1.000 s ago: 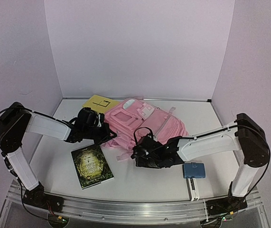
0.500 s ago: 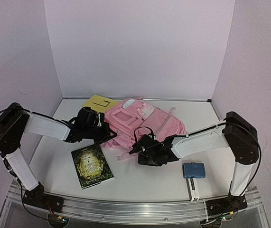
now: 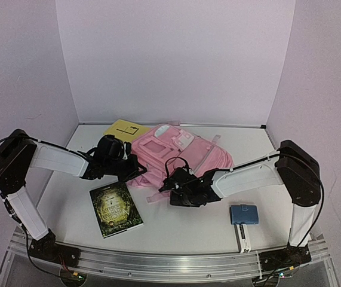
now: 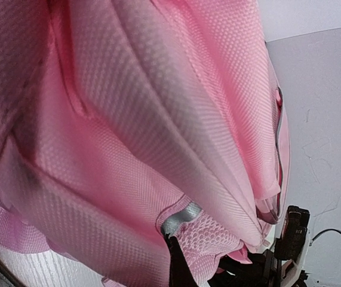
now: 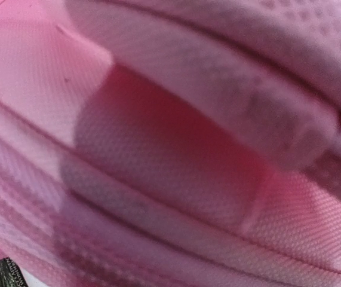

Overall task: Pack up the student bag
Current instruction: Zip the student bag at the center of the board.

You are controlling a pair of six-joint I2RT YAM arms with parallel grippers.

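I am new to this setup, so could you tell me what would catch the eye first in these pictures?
The big pink student bag lies at mid-table, toward the back, with the left gripper and right gripper both closed at its near edge. A green book lies front left, a blue pouch front right.

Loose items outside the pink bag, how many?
4: green book near left, yellow pad back left, blue case near right, slim white-and-black item just in front of it. Others may hide under the bag.

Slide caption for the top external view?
Top view: left gripper and right gripper shut at the edge of the student bag; green book, blue pouch, yellow notepad lie unpacked on the table.
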